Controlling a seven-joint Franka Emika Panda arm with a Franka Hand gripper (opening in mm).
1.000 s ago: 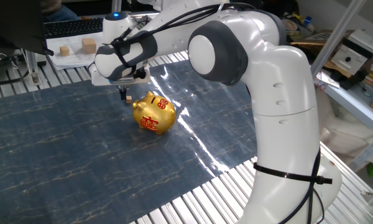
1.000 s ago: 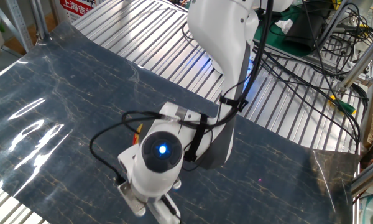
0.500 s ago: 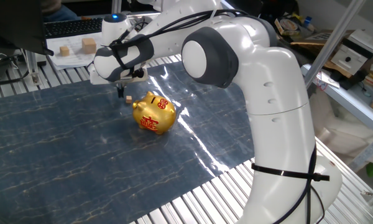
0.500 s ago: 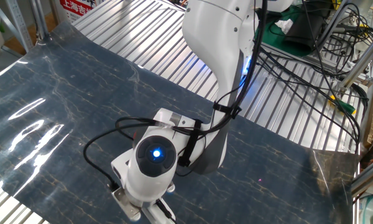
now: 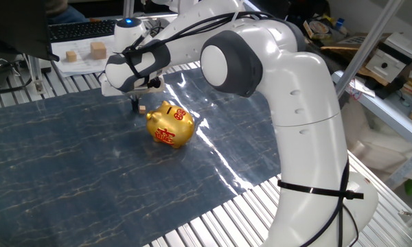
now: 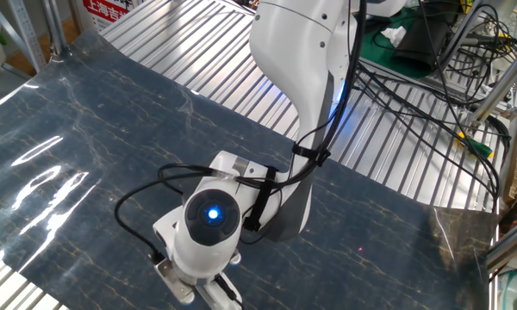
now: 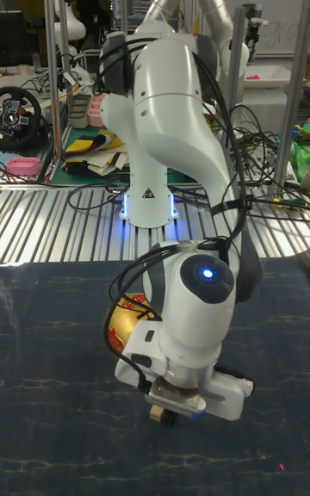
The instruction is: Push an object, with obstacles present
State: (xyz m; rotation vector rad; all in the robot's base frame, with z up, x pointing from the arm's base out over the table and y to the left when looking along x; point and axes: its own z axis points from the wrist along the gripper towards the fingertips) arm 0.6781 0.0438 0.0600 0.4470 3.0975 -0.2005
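Note:
The object, a tiny tan cube (image 5: pixel 143 108), lies on the dark blue mat (image 5: pixel 69 158) just behind the obstacle, a gold piggy bank (image 5: pixel 170 125) with red characters. My gripper (image 5: pixel 134 103) points down with its dark fingers together, its tip low over the mat right beside the cube on the cube's left. In the tall fixed view the cube (image 7: pixel 158 413) peeks out under the gripper (image 7: pixel 176 412), and the piggy bank (image 7: pixel 123 325) is half hidden behind the wrist. In the other fixed view the wrist (image 6: pixel 208 226) hides the cube, the piggy bank and the fingertips.
Larger wooden blocks (image 5: pixel 97 49) sit on white paper at the back left, near a keyboard (image 5: pixel 82 29). Ribbed metal tabletop (image 5: pixel 213 219) surrounds the mat. Cables (image 6: pixel 414 95) trail past the arm's base.
The gripper shifted slightly left, away from the piggy bank, then barely moved. The cube and the piggy bank stayed where they were.

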